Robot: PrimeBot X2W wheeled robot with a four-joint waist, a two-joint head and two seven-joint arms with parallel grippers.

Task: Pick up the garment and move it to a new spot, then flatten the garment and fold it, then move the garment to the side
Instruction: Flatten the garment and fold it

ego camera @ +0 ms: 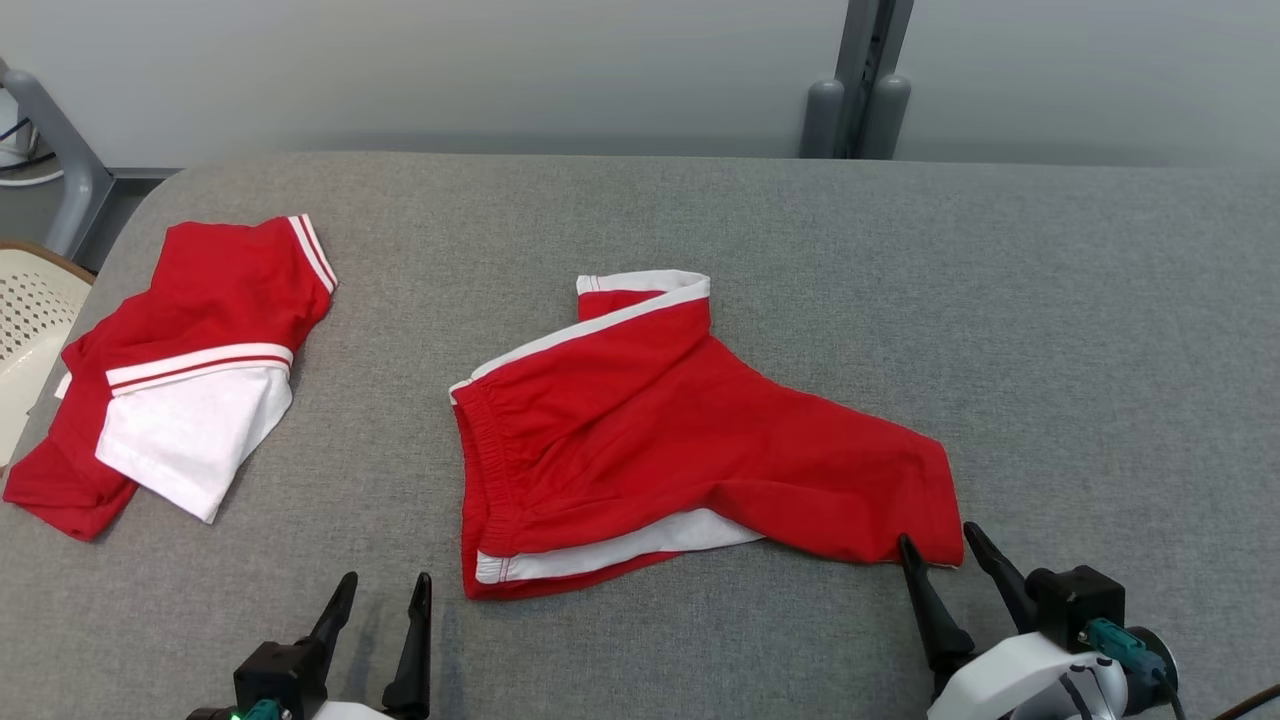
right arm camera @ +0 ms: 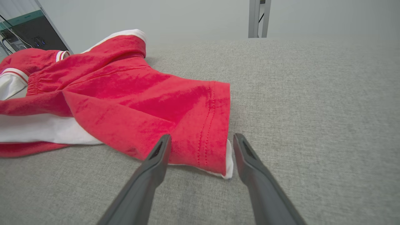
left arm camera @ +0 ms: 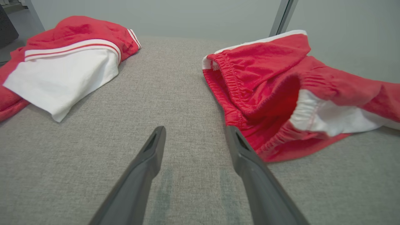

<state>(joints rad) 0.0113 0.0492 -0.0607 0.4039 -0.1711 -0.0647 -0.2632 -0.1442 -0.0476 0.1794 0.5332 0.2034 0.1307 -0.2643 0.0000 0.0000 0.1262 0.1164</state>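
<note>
Grey woven cloth covers the table (ego camera: 700, 220), and a pale wall is seen behind its far edge. The garment (ego camera: 200, 330) is laid near the table's left edge, folded into a loose bundle. A white sleeve with thin red-and-white stripes at its seam is turned uppermost on it. In the left wrist view the garment (left arm camera: 62, 62) is seen at the upper left, well apart from the fingers. A small part of it (right arm camera: 28, 61) is also caught at the left edge of the right wrist view.

A pair of red shorts (ego camera: 650, 430) with a gathered waistband and white edging is spread across the middle of the table, apart from the garment. The left gripper (ego camera: 386, 580) is held low over bare cloth between the two items. Its jaws are parted and nothing is held between them (left arm camera: 195, 129). The right gripper (ego camera: 938, 535) is set at the near right corner of the shorts (right arm camera: 140, 103). Its jaws are likewise spread wide and empty, with the hem corner lying between the fingers (right arm camera: 202, 137). Whether the cloth is touched cannot be told.

A cream perforated basket (ego camera: 30, 320) is seen past the table's left edge.
</note>
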